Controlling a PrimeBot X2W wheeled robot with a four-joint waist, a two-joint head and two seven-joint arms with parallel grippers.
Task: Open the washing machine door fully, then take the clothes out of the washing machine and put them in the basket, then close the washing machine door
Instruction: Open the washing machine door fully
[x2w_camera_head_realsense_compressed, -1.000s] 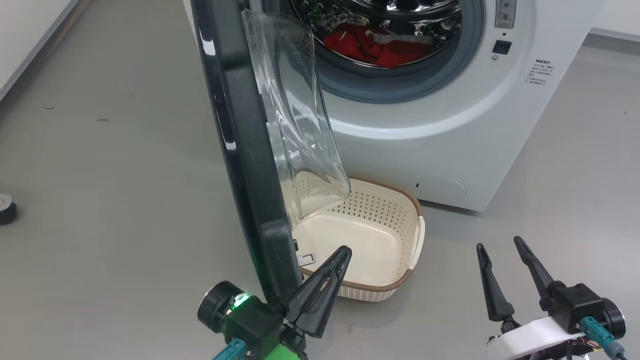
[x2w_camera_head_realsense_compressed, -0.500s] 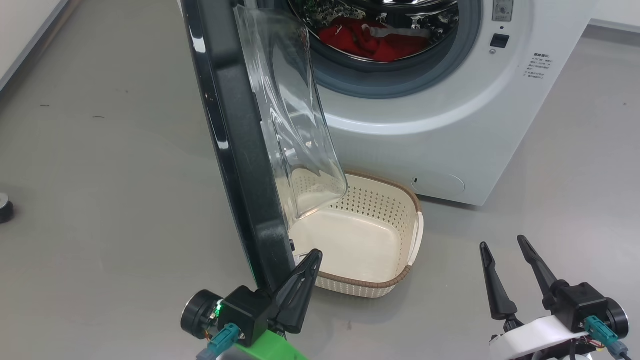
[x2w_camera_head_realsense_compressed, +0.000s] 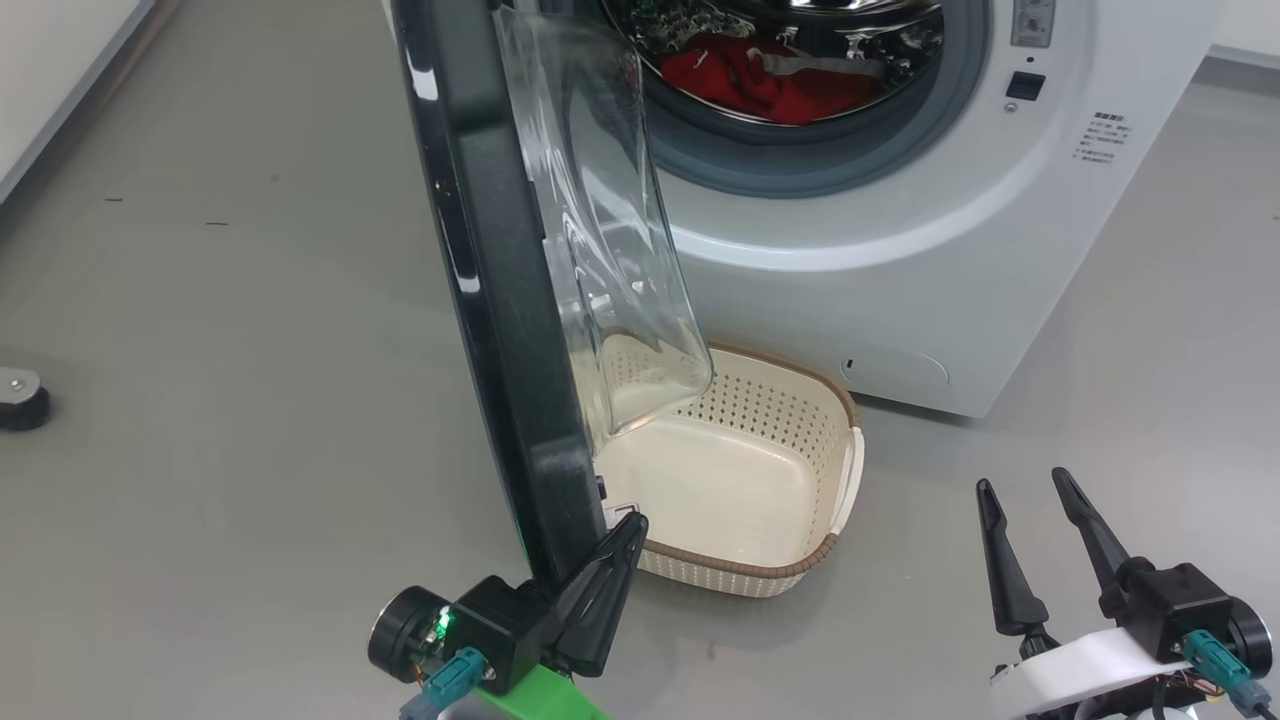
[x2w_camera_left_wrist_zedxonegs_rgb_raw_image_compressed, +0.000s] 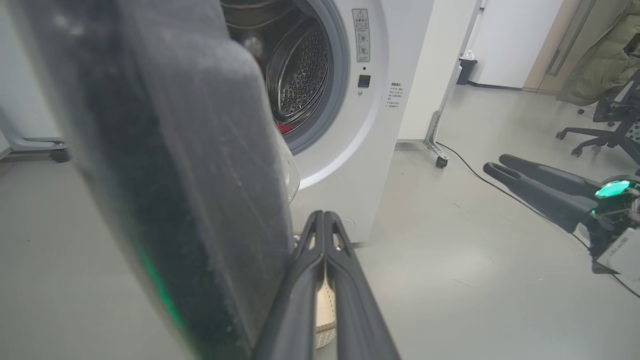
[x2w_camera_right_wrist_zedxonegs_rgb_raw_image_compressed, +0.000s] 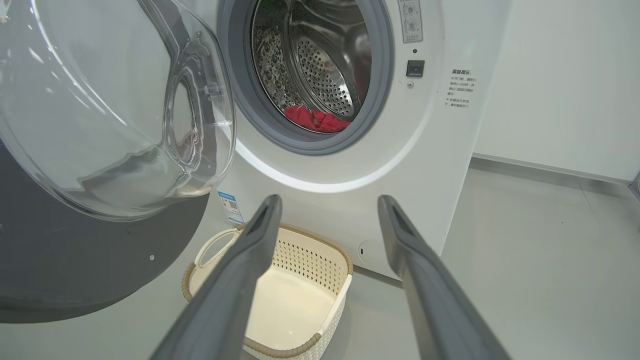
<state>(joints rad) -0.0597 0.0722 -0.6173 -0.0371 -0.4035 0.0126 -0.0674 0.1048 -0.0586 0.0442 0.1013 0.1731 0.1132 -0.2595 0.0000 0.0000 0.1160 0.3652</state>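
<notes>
Since a second ago the left pincer (x2w_camera_head_realsense_compressed: 628, 530) has drawn back and down along the lower edge of the washing machine door (x2w_camera_head_realsense_compressed: 490, 300), so its tip reaches less far over the basket (x2w_camera_head_realsense_compressed: 780, 572). The head view itself has also shifted a little, which is the camera moving. That pincer is clenched, its two dark fingers pressed together with nothing between them. It lies right at the inner side of the door's black rim, though I cannot tell whether it touches the rim. From the left wrist the closed fingers (x2w_camera_left_wrist_zedxonegs_rgb_raw_image_compressed: 324, 235) point toward the washing machine (x2w_camera_left_wrist_zedxonegs_rgb_raw_image_compressed: 350, 165), with the dusty door edge just to their left.

The door stands open, seen nearly edge-on from the head, and its clear glass bowl (x2w_camera_head_realsense_compressed: 600, 230) hangs over the left part of the basket. The clothes (x2w_camera_head_realsense_compressed: 770, 85) lie as a red heap in the bottom of the steel drum (x2w_camera_right_wrist_zedxonegs_rgb_raw_image_compressed: 320, 75), inside the grey gasket (x2w_camera_head_realsense_compressed: 800, 165). The basket sits on the grey floor (x2w_camera_head_realsense_compressed: 250, 350) just in front of the machine, below the door opening.

The right pincer (x2w_camera_head_realsense_compressed: 1022, 480) hovers at the lower right, released, its fingers spread wide and well apart from the basket. A small blue label (x2w_camera_right_wrist_zedxonegs_rgb_raw_image_compressed: 230, 206) shows on the machine front beneath the glass bowl.
</notes>
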